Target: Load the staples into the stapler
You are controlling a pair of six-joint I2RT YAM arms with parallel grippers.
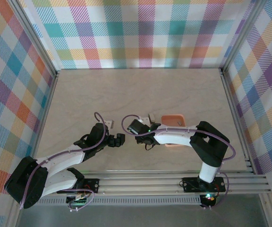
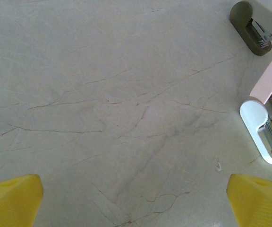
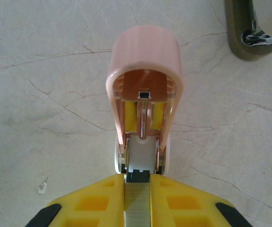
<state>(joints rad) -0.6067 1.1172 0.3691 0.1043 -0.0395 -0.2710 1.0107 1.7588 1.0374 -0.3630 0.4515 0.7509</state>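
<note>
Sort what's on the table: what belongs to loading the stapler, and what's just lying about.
For the job: stapler, lid open; staples, a strip gripped in the right end effector.
Lying about: salmon tray; olive-grey oblong piece.

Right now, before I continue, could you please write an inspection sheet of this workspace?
Surface: pale marbled table, nothing spilled.
Job's things: small pink plastic stapler open, lid raised; grey metallic strip of staples at its channel.
Clutter: salmon-orange rectangular tray; dark grey oblong piece; tiny white scrap.
Grippers: left end effector open, empty; right end effector shut on staples.
Cables: purple cable looped along each arm.
Surroundings: plaid patterned walls, metal frame.
</note>
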